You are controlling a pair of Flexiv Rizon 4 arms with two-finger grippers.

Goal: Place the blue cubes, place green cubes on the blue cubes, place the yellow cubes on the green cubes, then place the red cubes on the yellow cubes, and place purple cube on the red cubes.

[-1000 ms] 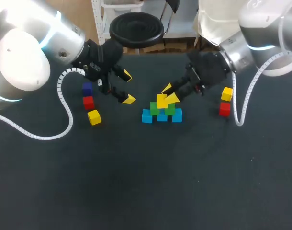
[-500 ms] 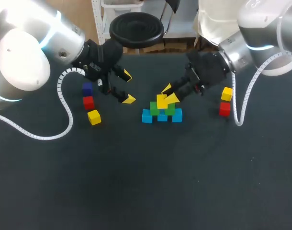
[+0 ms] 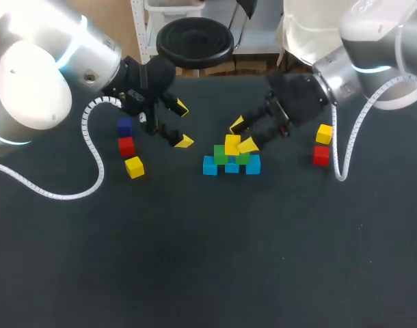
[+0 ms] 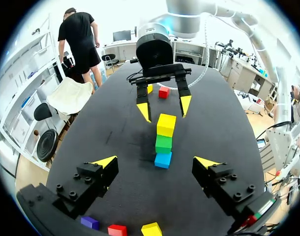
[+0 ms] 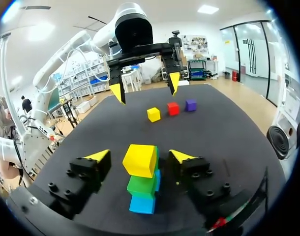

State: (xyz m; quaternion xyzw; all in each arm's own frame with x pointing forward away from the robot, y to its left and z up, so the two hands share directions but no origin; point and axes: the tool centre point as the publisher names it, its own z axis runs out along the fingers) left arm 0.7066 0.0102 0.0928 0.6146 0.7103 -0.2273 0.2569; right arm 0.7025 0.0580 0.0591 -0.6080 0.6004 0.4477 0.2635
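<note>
Right gripper [image 3: 243,134] has spread its fingers since a moment ago, and both now stand clear of the small yellow cube [image 3: 232,144], which sits on the green cubes [image 3: 221,156] above the blue cubes [image 3: 231,167], mid-table. Left gripper [image 3: 183,124] hangs wide open and empty, left of the stack.

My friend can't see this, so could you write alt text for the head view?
The open right gripper straddles a yellow cube topping green cubes on blue cubes. The open left gripper hangs near three loose cubes: purple, red, yellow.
</note>
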